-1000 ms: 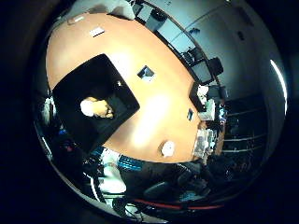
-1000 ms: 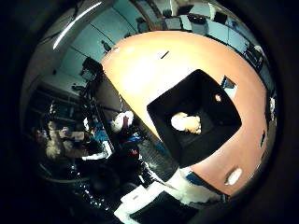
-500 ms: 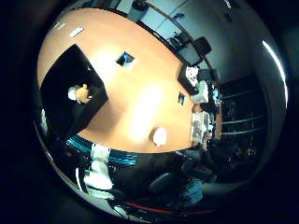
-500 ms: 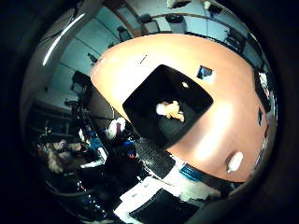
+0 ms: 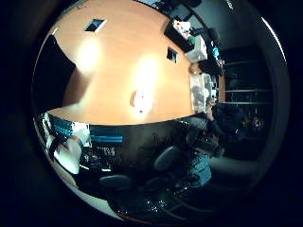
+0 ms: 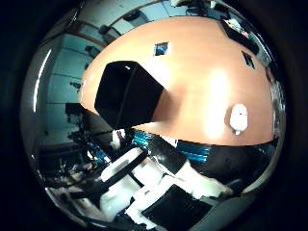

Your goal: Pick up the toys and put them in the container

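the black container [image 6: 126, 95] stood on the orange wooden desk [image 6: 202, 72], near one of its rounded edges, seen at a slant so that its dark walls showed and nothing of its inside could be made out. a small white toy [image 6: 238, 117] lay alone on the bare desk top close to the near edge, well apart from the container — it showed from the little finger side too, as a pale lump in a patch of glare. two dark rectangular cutouts [image 6: 161, 48] were set into the desk surface farther in. at the far end of the desk sat a clutter of boxes and bags [image 5: 196, 45], too small to tell apart. below the desk edge stood dark office chairs [image 5: 168, 158]. white and black parts of the robot hand [image 6: 144, 187] filled the edge of the thumb side view — whether its fingers were straight or curled, i could not tell.
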You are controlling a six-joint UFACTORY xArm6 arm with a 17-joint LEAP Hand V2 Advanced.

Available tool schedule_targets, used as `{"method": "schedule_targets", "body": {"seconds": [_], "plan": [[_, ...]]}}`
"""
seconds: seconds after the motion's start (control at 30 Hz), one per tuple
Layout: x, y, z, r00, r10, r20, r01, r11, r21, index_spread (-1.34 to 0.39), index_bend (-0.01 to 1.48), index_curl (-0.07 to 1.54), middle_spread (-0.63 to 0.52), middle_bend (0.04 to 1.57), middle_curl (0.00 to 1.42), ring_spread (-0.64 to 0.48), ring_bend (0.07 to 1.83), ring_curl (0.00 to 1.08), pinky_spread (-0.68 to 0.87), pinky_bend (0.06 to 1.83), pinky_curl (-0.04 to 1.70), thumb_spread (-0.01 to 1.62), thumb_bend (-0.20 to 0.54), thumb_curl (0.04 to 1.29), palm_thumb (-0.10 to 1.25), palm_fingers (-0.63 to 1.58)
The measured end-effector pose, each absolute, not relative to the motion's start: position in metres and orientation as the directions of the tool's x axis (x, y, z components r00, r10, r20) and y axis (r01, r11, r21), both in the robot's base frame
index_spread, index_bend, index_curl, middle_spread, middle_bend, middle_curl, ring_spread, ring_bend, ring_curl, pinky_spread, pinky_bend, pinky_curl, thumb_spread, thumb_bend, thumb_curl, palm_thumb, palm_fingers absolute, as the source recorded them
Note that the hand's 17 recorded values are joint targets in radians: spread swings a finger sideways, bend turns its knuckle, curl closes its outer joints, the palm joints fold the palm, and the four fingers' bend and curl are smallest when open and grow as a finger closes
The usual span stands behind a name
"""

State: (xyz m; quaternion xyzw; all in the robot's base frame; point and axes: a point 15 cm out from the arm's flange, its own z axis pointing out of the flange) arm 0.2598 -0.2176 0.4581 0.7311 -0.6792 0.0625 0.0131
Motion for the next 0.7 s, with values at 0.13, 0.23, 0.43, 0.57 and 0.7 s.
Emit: {"method": "schedule_targets", "body": {"seconds": [0.13, 0.23, 0.43, 0.57, 0.7], "plan": [[0.248, -0.259, 0.411, 0.005, -0.996, 0.089, -1.000, -0.007, -0.030, -0.37, 0.16, 0.28, 0.01, 0.20, 0.33, 0.20, 0.28, 0.23, 0.51, 0.53, 0.28, 1.09, -0.023, 0.27, 0.48, 0.23], [0.243, -0.287, 0.387, -0.045, -0.995, 0.085, -0.999, 0.043, -0.022, -0.37, 0.16, 0.28, 0.01, 0.20, 0.33, 0.20, 0.30, 0.24, 0.50, 0.51, 0.27, 1.08, -0.023, 0.27, 0.47, 0.23], [0.243, -0.323, 0.348, -0.097, -0.994, 0.060, -0.995, 0.097, 0.005, -0.36, 0.16, 0.28, 0.00, 0.21, 0.34, 0.19, 0.30, 0.24, 0.49, 0.51, 0.27, 1.08, -0.020, 0.27, 0.48, 0.24], [0.243, -0.346, 0.328, -0.127, -0.990, 0.056, -0.992, 0.128, 0.007, -0.35, 0.16, 0.28, 0.00, 0.21, 0.34, 0.19, 0.30, 0.24, 0.49, 0.51, 0.26, 1.07, -0.022, 0.27, 0.50, 0.24], [0.244, -0.363, 0.307, -0.147, -0.988, 0.049, -0.989, 0.148, 0.014, -0.35, 0.16, 0.28, 0.00, 0.21, 0.34, 0.18, 0.31, 0.24, 0.49, 0.51, 0.26, 1.07, -0.023, 0.27, 0.50, 0.24]]}}
